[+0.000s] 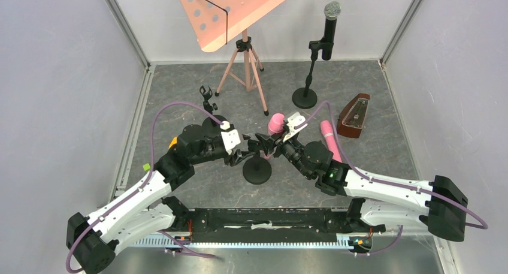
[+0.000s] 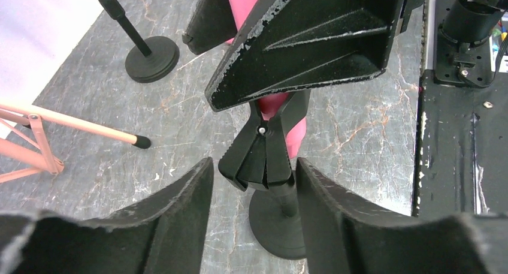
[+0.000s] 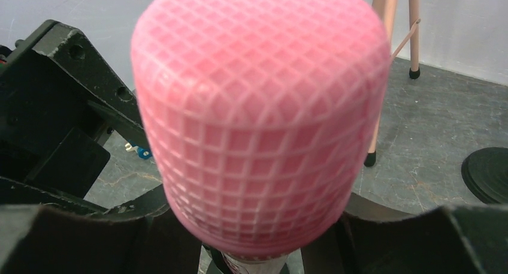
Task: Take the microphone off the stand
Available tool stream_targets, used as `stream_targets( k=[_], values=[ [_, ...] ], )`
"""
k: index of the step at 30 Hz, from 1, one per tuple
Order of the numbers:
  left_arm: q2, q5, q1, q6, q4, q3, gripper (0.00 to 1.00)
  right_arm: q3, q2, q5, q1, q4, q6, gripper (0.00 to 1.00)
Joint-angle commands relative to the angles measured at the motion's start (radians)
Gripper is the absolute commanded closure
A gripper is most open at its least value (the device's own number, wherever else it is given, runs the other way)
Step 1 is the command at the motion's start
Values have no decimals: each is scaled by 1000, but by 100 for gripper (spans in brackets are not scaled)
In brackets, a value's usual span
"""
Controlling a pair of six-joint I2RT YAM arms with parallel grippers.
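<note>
Right wrist view: microphone (image 3: 257, 118) head hides where right pincer (image 1: 277, 143) grips.

music stand (image 1: 239, 13) upper centre | black microphone (image 1: 329, 31) upright in holder, upper right | metronome (image 1: 354, 115) right of centre | empty clip stand (image 1: 206, 98) left of centre

The pink microphone (image 1: 275, 123), mesh-headed, sits tilted in the black clip (image 2: 262, 157) of a short, round-based stand (image 1: 257, 171).
</note>
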Motion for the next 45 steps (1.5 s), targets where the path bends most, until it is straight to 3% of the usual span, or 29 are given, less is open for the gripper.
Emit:
stream_targets(
  k=[1,13,18,22,30,38,41,45],
  values=[
    [7,3,8,29,-1,34,47,3,4,-9,-3,25,10,43],
    [17,-10,8,40,-57,57,82,0,-4,9,-3,24,10,45],
    [3,-51,8,21,-66,59,97,-28,-31,66,-3,37,7,54],
    [-11,-74,8,8,-63,52,98,-54,-54,126,-3,42,-2,66],
    [16,-86,8,-11,-66,58,98,-73,-79,250,-4,-4,-30,69],
    [17,-87,8,-14,-67,63,98,-72,-75,271,-4,-20,-43,71],
    [16,-83,8,-16,-78,66,98,-27,-58,345,-23,-141,58,78],
    [21,-85,7,-16,-92,72,98,-19,-61,309,-51,-174,94,80]
  ],
)
